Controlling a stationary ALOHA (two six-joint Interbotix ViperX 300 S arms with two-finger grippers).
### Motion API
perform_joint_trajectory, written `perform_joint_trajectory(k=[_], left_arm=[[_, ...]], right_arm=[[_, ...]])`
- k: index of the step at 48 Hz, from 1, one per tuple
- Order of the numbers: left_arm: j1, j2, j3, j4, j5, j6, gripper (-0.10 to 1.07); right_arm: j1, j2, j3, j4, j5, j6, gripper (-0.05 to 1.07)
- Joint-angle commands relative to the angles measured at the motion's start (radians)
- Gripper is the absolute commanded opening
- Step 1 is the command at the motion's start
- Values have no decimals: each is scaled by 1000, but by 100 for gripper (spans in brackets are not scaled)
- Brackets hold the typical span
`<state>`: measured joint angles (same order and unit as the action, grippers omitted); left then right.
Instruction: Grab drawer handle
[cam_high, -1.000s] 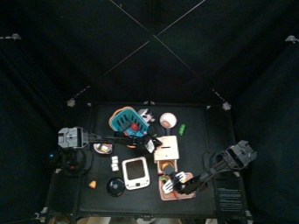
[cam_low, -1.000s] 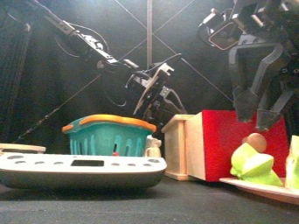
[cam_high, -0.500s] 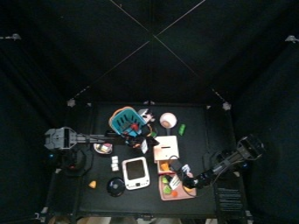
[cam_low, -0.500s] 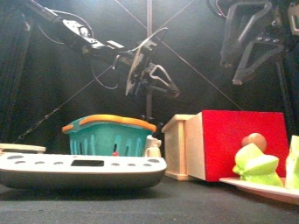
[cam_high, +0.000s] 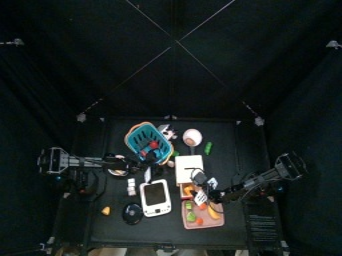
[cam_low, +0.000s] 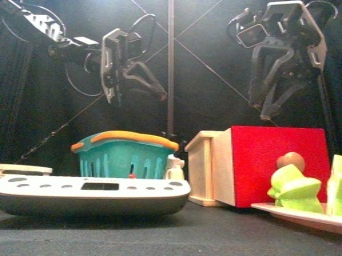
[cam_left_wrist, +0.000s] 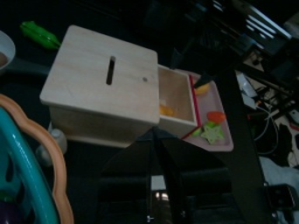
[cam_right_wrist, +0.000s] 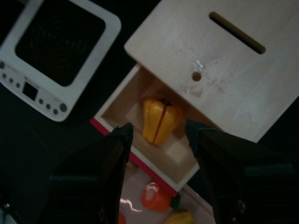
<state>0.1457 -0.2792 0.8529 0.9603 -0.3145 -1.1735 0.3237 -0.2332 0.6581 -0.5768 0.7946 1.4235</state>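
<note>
Drawer (cam_high: 191, 170), a cream box with a slot in its top, stands near the table's (cam_high: 94, 232) middle, a little toward the right edge. It is pulled open toward the front edge with its red front facing that way, and a yellow-orange piece (cam_right_wrist: 160, 120) lies inside. I cannot make out the handle. Nearest the front edge, a white device (cam_low: 94, 195) with a dark panel lies left of centre. A pink plate (cam_low: 297, 213) with a green piece (cam_low: 287, 185) on it sits at the front right, just before the drawer's red face. Behind the device, left of the drawer, stands a teal basket (cam_low: 124, 158) with an orange rim. No writing on any of them can be read. Farther back and high up, the left gripper (cam_low: 130, 95) hangs above the basket with its jaws spread and nothing between them. The right gripper (cam_right_wrist: 158, 131) hangs above the open drawer with its jaws wide apart, holding nothing and touching nothing. A second ago the left gripper was lower and nearer the table's middle. The right one hung low, right in front of the drawer. Both have since lifted, and the left arm has drawn back toward the left edge.
</note>
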Motion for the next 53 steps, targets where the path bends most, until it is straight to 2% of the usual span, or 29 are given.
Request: perform_joint_trajectory(k=[1,11,19,30,39,53], left_arm=[[-12,-64,37,17,-37,15,51],[-23,-196,150,5,-41,60,51],[-20,-250,179,-11,-37,66,51],[-18,-258,196,-23,-28,66,51],[-18,-258,196,-25,-14,66,51],[-17,-258,201,-25,-14,66,51]], right_arm=[[-23,-3,-28,28,-31,-25,86],[-61,60,-29,38,-57,-31,86],[-74,100,-41,37,-57,-32,86],[-91,140,-46,38,-55,-35,87],[-103,183,-61,98,-54,-120,87],[-143,209,-95,110,-51,-176,88]])
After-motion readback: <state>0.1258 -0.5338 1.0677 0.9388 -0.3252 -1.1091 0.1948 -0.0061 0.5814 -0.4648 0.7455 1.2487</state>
